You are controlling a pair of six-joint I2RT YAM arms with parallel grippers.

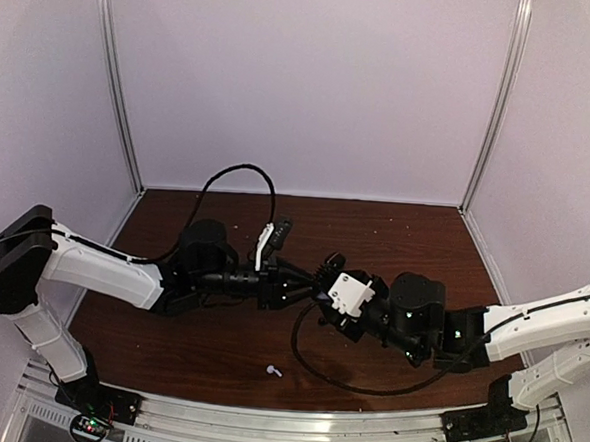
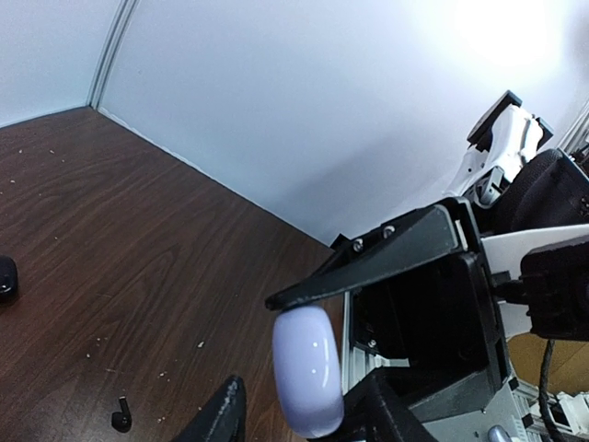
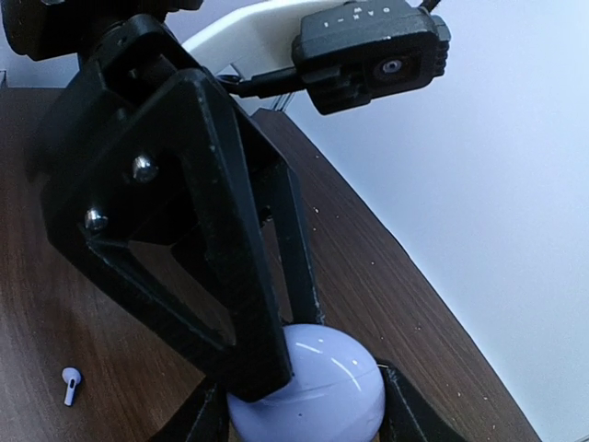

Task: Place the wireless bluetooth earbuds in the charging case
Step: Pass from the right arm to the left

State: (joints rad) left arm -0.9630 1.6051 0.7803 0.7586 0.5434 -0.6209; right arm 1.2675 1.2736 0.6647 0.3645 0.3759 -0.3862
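A closed pale lavender charging case (image 3: 317,391) hangs above the table between both grippers. My right gripper (image 3: 299,414) is shut on it, with one finger on each narrow end. My left gripper (image 2: 294,410) has its jaws on either side of the case's (image 2: 308,373) flat faces. One finger touches the case and the other stands a little apart. In the top view the grippers meet at mid-table, left (image 1: 296,281) and right (image 1: 323,281), and hide the case. A pale earbud (image 1: 274,371) lies on the table near the front, also in the right wrist view (image 3: 70,385). A black earbud (image 2: 121,416) lies on the wood.
A dark rounded object (image 2: 5,278) sits at the left edge of the left wrist view. A black cable (image 1: 311,367) loops over the table in front of the right arm. White walls and metal posts (image 1: 123,90) enclose the brown wooden table (image 1: 414,238).
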